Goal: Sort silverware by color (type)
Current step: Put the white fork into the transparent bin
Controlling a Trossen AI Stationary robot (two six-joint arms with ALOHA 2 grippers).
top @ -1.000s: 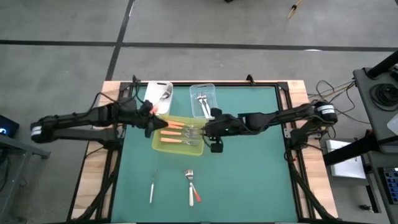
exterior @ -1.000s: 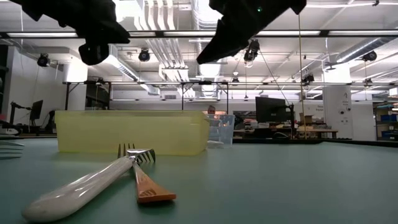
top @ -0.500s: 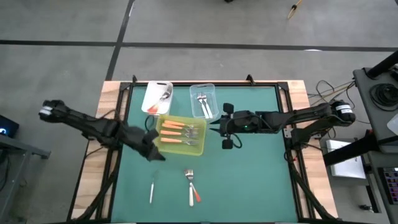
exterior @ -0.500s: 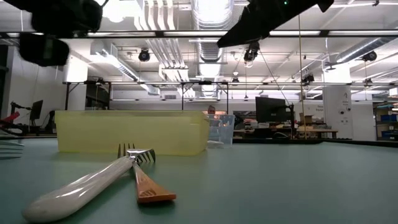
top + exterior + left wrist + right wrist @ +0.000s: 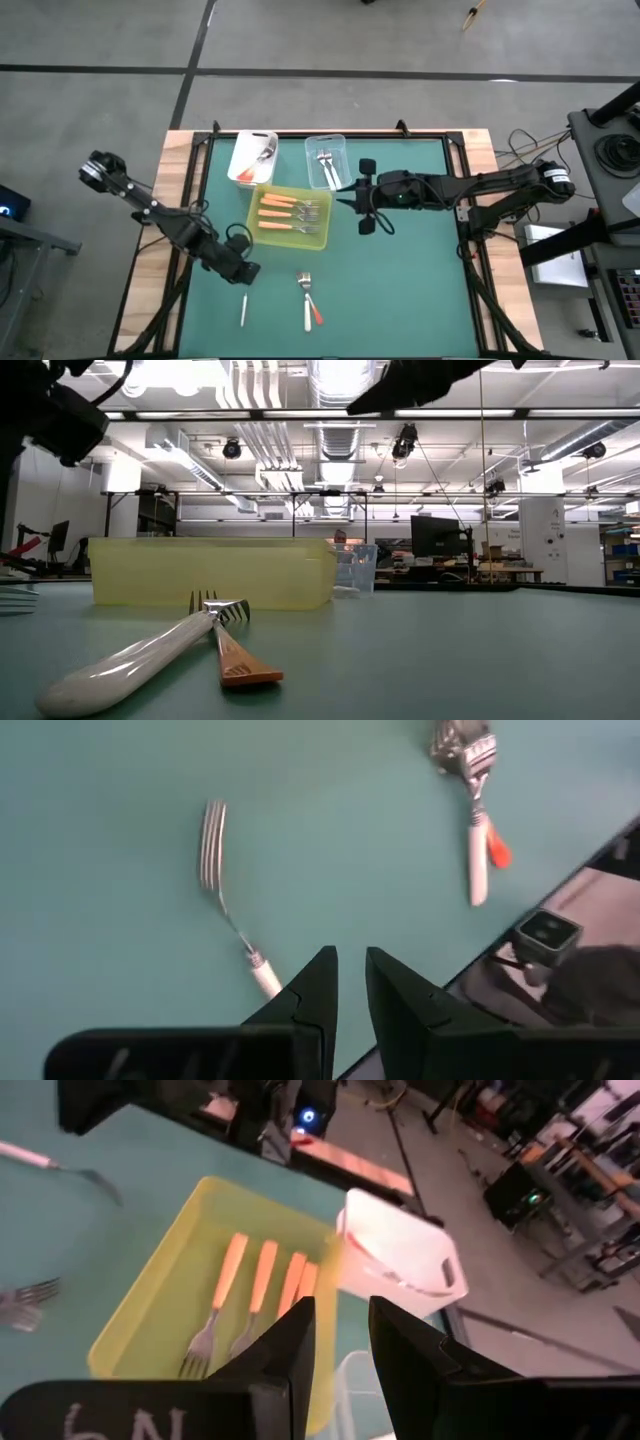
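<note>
Several orange-handled forks [image 5: 285,212] lie in the yellow-green tray [image 5: 255,232]. On the mat near the front edge lies a white-handled fork [image 5: 243,308], alone. To its right, another white-handled fork [image 5: 307,312] and an orange-handled one [image 5: 316,314] lie crossed. My left gripper [image 5: 243,272] hangs just above and on the far side of the lone fork [image 5: 225,890]. It tips downward, its fingers [image 5: 322,982] a narrow gap apart with nothing between them. My right gripper [image 5: 345,200] hovers right of the tray, open and empty, pointing at the tray [image 5: 160,1280].
A white tub [image 5: 253,155] and a clear tub [image 5: 325,160], each holding utensils, stand behind the tray at the far edge. The table's wooden frame [image 5: 180,200] borders the green mat [image 5: 400,290], which is bare on its right half.
My left gripper has swung from beside the tray's far left corner toward the table's near edge. It has come down and rolled about its own axis, and now sits over the lone white-handled fork. My right gripper has drawn back from the tray toward the table's right and risen a little.
</note>
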